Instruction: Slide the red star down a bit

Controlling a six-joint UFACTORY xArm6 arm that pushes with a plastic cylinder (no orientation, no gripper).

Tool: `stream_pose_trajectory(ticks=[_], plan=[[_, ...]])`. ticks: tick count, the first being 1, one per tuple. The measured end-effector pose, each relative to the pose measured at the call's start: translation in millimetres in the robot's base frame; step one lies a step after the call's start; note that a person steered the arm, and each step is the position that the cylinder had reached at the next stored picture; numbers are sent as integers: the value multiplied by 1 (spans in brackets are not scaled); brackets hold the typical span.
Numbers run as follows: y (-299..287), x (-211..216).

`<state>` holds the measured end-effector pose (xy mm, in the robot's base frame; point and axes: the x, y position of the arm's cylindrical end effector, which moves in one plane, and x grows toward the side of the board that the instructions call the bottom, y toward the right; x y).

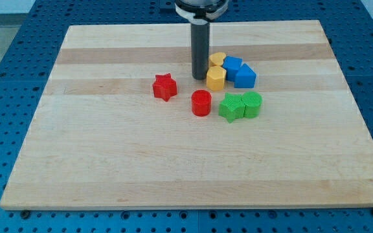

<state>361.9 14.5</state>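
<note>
The red star (164, 87) lies on the wooden board (109, 162) a little left of the middle. My tip (201, 78) rests on the board up and to the right of the star, apart from it, and close beside the left of the yellow blocks. A red cylinder (201, 103) stands down and to the right of the star.
A yellow hexagonal block (215, 78) and a yellow heart-like block (217, 60) sit just right of the tip. Two blue blocks (232, 66) (245, 76) are right of those. A green star (230, 107) and a green cylinder (252, 103) lie right of the red cylinder.
</note>
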Motion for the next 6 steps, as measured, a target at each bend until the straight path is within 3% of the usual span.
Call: stream_pose_trajectory(ticks=[2, 6], plan=[[-1, 0], [-109, 0]])
